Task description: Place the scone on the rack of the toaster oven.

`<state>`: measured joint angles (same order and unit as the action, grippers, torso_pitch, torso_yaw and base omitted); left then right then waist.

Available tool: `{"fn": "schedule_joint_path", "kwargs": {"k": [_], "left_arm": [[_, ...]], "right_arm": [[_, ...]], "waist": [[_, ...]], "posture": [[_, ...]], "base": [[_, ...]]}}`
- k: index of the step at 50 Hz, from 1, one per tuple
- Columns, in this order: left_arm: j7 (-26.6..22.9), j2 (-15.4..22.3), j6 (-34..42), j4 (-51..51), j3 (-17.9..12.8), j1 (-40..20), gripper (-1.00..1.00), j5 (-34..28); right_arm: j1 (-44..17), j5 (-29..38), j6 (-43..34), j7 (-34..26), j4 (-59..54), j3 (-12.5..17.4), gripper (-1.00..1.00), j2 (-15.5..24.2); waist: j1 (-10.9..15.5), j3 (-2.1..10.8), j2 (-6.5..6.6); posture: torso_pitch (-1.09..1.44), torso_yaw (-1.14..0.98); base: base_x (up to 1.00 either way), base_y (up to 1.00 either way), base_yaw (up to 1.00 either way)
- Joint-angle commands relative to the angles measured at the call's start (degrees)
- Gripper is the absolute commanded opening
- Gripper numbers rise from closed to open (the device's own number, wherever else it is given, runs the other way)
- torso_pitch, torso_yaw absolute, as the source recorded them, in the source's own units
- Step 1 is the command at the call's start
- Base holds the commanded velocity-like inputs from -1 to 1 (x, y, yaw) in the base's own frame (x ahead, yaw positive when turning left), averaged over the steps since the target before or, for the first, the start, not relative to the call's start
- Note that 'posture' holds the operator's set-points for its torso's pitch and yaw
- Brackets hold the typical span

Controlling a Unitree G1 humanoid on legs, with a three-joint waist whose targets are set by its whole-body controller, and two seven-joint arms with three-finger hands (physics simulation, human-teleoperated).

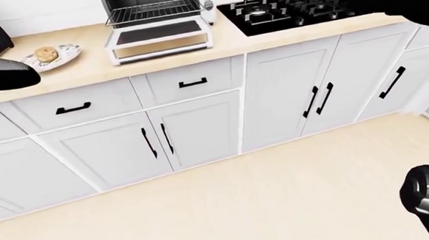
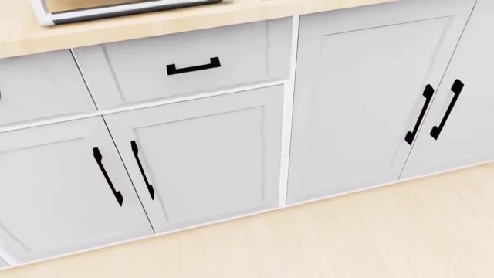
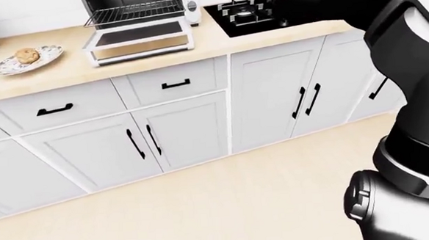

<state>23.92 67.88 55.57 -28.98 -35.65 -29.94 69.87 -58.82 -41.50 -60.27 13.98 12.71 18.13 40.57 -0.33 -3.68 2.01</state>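
Scone (image 3: 26, 54), round and golden-brown, lay on a small patterned white plate (image 3: 5, 66) at the left end of the light wooden countertop (image 3: 65, 72), with no hand touching it. The robot's black left hand (image 1: 2, 75) showed only as a dark rounded shape at the left edge of the left-eye view, near the plate but apart from it, and whether its fingers were spread or closed could not be told. The right hand was lost in the dark mass of the black right arm (image 3: 408, 27) at the upper right, over the black gas hob (image 1: 289, 8), so its state could not be told either. Just right of the plate stood the silver toaster oven (image 3: 139, 19), its glass door (image 3: 140, 38) folded down flat and the wire rack (image 3: 132, 13) drawn out above it, bare. Below ran white shaker cabinet doors (image 2: 201, 156) and drawers with black bar handles (image 2: 193, 66), above a pale wooden floor (image 1: 241, 207).
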Motion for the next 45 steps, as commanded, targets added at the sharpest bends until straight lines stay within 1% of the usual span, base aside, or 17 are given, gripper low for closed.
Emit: {"fn": "schedule_joint_path", "kwargs": {"k": [1, 3, 5, 7, 9, 16, 18, 19, 20, 22, 28, 32, 33, 35, 41, 43, 45], "left_arm": [[-0.1, 1.1, -1.7, -0.4, -1.4, -0.9, 1.0, -0.4], [-0.2, 1.1, -1.9, -0.3, -1.3, -1.0, 1.0, -0.5], [-0.2, 1.0, -1.9, -0.3, -1.2, -0.9, 1.0, -0.6], [-0.4, 0.9, -1.9, -0.2, -1.2, -0.9, 1.0, -0.8], [-0.2, 0.9, -1.7, -0.3, -1.2, -1.0, 1.0, -0.7], [0.0, 1.5, -1.7, -0.2, -1.5, -1.2, 1.0, -0.2], [-0.3, 1.2, -2.0, -0.3, -1.5, -0.7, 1.0, -0.7], [-0.4, 1.2, -1.9, -0.3, -1.5, -0.7, 1.0, -0.7], [-0.4, 1.2, -1.9, -0.2, -1.6, -0.7, 1.0, -0.7], [-0.2, 1.3, -1.7, -0.3, -1.7, -0.7, 1.0, -0.4], [-0.4, 1.2, -1.9, -0.3, -1.7, -0.5, 1.0, -0.8], [-0.3, 1.3, -1.7, -0.3, -1.8, -0.6, 1.0, -0.6], [-0.4, 1.3, -1.7, -0.2, -1.9, -0.6, 1.0, -0.6], [-0.3, 1.6, -1.6, -0.1, -1.9, -0.8, 1.0, -0.3], [-0.5, 1.4, -1.8, 0.1, -1.3, -1.0, 1.0, -0.7], [-0.4, 1.5, -1.7, 0.0, -1.5, -1.0, 1.0, -0.5], [-0.5, 1.4, -1.9, 0.1, -1.5, -0.8, 1.0, -0.7]], "right_arm": [[-1.6, 0.3, 1.8, 0.3, 0.9, 1.2, 1.0, 1.0], [-1.3, 0.6, 2.2, 0.2, 0.8, 0.9, 1.0, 0.8], [-1.1, 0.8, 2.4, 0.0, 0.7, 0.9, 1.0, 0.8], [-1.3, 0.8, 2.2, 0.0, 0.9, 0.9, 1.0, 0.8], [-1.1, 0.9, 2.3, -0.1, 0.8, 0.9, 1.0, 0.8], [-1.1, 0.8, 2.1, 0.0, 1.1, 1.1, 1.0, 0.7], [-0.9, 1.2, 2.5, -0.2, 0.9, 0.8, 1.0, 0.5], [-0.9, 1.2, 2.5, -0.2, 0.9, 0.8, 1.0, 0.5], [-0.9, 1.1, 2.3, -0.2, 1.0, 0.9, 1.0, 0.5], [-0.8, 1.2, 2.3, -0.2, 1.1, 0.9, 1.0, 0.5], [-0.8, 1.6, 2.4, -0.4, 1.0, 0.8, 1.0, 0.4], [-1.0, 1.7, 2.5, -0.6, 0.6, 0.9, 1.0, 0.5], [-1.1, 1.7, 2.3, -0.6, 0.7, 0.9, 1.0, 0.5], [-1.1, 1.8, 2.4, -0.6, 0.7, 0.8, 1.0, 0.5], [-1.3, 2.1, 2.5, -0.8, 0.4, 0.7, 1.0, 0.4], [-1.3, 2.1, 2.2, -0.8, 0.7, 0.8, 1.0, 0.3], [-1.1, 2.1, 2.2, -0.8, 0.9, 0.7, 1.0, 0.2]], "waist": [[-0.2, 0.97, 0.19], [-0.1, 0.98, -1.15], [0.1, 1.41, -3.71], [-0.2, 1.37, -2.73], [0.1, 1.67, -3.26], [0.1, 0.92, 0.2], [-0.3, 1.31, 2.94], [-0.3, 1.92, 5.27], [0.0, 1.25, 2.93], [-0.1, 1.15, 3.31], [-0.1, 1.02, -0.17], [0.2, 1.55, -4.49], [-0.3, 1.43, -2.49], [0.1, 1.8, -3.37], [0.2, 1.0, -0.74], [-0.1, 1.0, 1.16], [-0.3, 1.88, 4.95]], "posture": [[0.0, 0.0], [0.0, 0.0], [0.0, 0.0], [0.0, 0.0], [0.0, 0.0], [0.0, 0.0], [0.0, 0.0], [0.0, 0.0], [0.0, 0.0], [0.0, 0.0], [0.0, 0.0], [0.0, 0.0], [0.0, 0.0], [0.0, 0.0], [0.0, 0.0], [0.0, 0.0], [0.0, 0.0]], "base": [[0.0, 0.11, 0.0], [0.0, 0.11, 0.0], [0.0, 0.11, 0.0], [0.0, 0.11, 0.0], [0.0, 0.11, 0.0], [0.0, 0.11, 0.0], [0.0, 0.11, 0.0], [0.0, 0.11, 0.0], [0.0, 0.11, 0.0], [0.0, 0.11, 0.0], [0.0, 0.11, 0.0], [0.0, 0.11, 0.0], [0.0, 0.11, 0.0], [0.0, 0.11, 0.0], [0.0, 0.11, 0.0], [0.0, 0.11, 0.0], [0.0, 0.11, 0.0]]}}
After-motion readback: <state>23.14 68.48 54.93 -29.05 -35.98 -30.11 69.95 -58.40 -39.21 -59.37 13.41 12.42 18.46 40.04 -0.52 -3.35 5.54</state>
